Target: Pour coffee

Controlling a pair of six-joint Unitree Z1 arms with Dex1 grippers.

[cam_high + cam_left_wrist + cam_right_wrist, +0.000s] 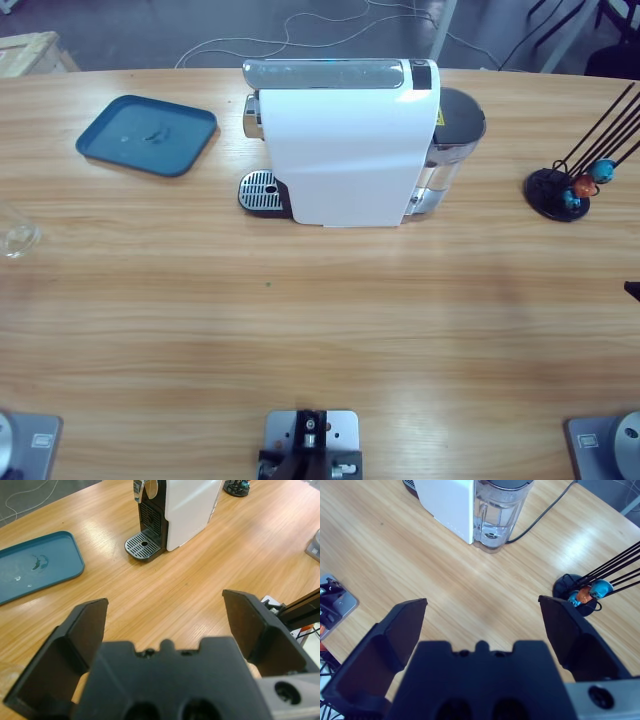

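Wooden bench (320,310) carries one white coffee machine (350,145), one blue tray (147,135), one clear glass (15,235), one capsule rack (560,192); left gripper (165,625) and right gripper (482,625) both hold their jaws wide, empty.

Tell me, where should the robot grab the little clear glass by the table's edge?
Grip the small clear glass tumbler around its side wall, coming in level from the side. It seems to stand upright, mouth up, so a sideways squeeze probably keeps it from tipping.
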